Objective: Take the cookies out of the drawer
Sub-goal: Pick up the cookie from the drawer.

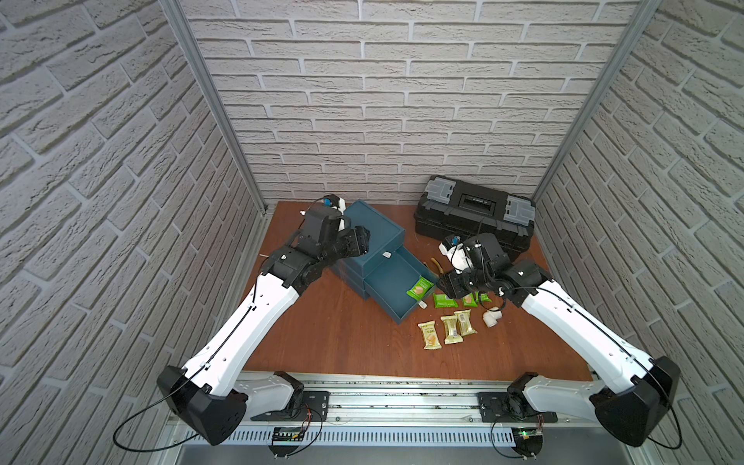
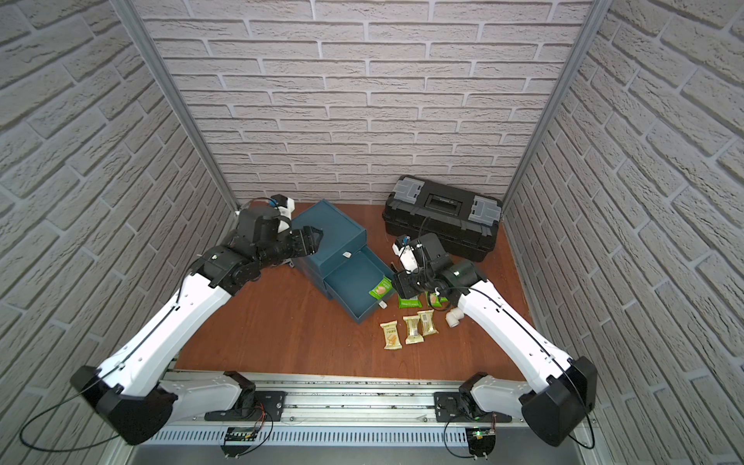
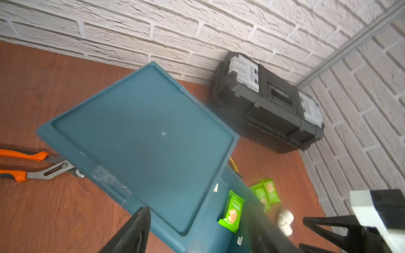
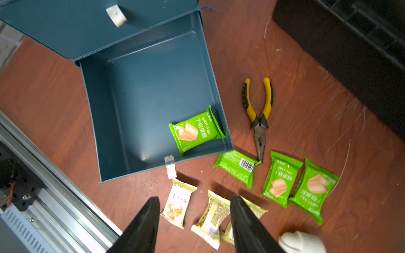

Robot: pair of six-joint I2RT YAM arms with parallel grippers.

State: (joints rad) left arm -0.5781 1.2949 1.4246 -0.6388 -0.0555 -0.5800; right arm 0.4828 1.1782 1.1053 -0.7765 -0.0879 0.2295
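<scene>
One bright green pillow-shaped cookie packet (image 1: 420,288) lies in the three-o'clock corner of the open teal drawer (image 1: 386,282). Three green packets (image 1: 443,300) and three pale gold packets (image 1: 428,335) lie outside at four o'clock. The left gripper (image 2: 314,237) and right gripper (image 4: 194,197) gape empty.

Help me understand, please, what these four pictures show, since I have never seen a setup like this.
This is a two-armed robot; each arm ends in a pincer: the left gripper and the right gripper. Two pictures look down on the whole table from above; the other two come from wrist cameras. On the table stand a blue drawer cabinet and a black toolbox. The cabinet's pulled-out drawer holds one green packet of cookies; three more green packets and three pale gold packets lie outside it, near yellow-handled pliers and a white pipe elbow. Orange-handled pliers lie beside the cabinet. The left one is over the cabinet top, the right one over the loose packets; both are open and hold nothing.
</scene>
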